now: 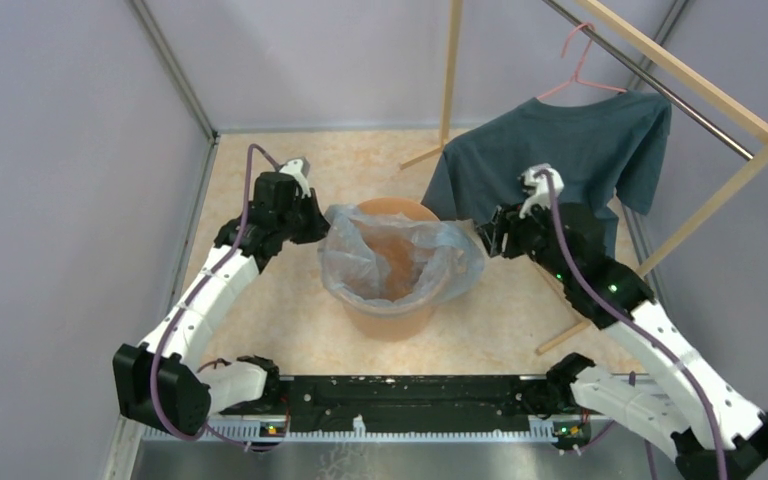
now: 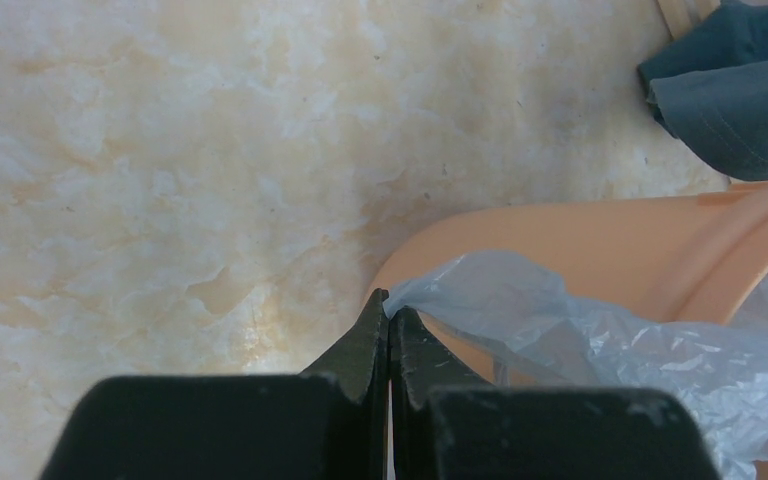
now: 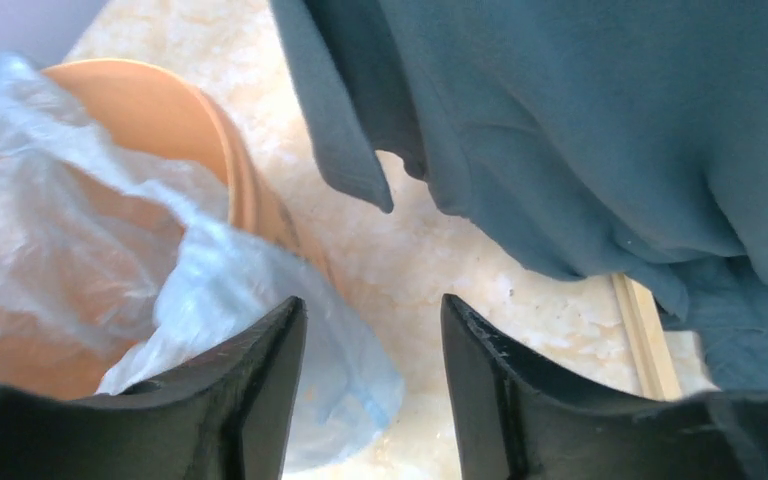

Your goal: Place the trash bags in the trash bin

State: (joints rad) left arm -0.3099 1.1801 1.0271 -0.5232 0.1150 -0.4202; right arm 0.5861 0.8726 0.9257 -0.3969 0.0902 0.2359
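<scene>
The pale blue translucent trash bag (image 1: 400,262) is spread over the mouth of the round orange trash bin (image 1: 391,318) and hangs down inside it. My left gripper (image 1: 317,226) is at the bin's left rim, shut on the bag's edge (image 2: 480,300), with the bin's side (image 2: 600,250) behind it. My right gripper (image 1: 488,238) is at the bin's right rim, open and empty. In the right wrist view the bag's edge (image 3: 250,300) drapes over the bin's rim (image 3: 160,110), beside and below the left fingertip (image 3: 285,325).
A dark teal T-shirt (image 1: 570,160) hangs on a pink hanger (image 1: 582,65) from a wooden rack (image 1: 700,90) at the back right, just behind my right gripper; it also fills the top of the right wrist view (image 3: 600,130). Grey walls enclose the marbled table (image 1: 260,330).
</scene>
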